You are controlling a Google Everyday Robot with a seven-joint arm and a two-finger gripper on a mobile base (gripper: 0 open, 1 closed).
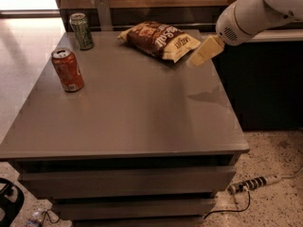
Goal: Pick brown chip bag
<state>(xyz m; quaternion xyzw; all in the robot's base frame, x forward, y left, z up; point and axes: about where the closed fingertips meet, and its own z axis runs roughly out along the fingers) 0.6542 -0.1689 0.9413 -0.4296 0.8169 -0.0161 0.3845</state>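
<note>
The brown chip bag (159, 39) lies flat near the back edge of the grey table (132, 108), dark brown with pale yellow ends and white lettering. My gripper (200, 56) hangs from the white arm at the upper right. Its cream-coloured fingers (207, 50) hover just off the bag's right end, well above the table top. It holds nothing.
A red soda can (67, 70) stands at the table's left side. A green soda can (81, 30) stands at the back left corner. A dark cabinet (265, 84) is to the right. A power strip (253, 182) with its cable lies on the floor.
</note>
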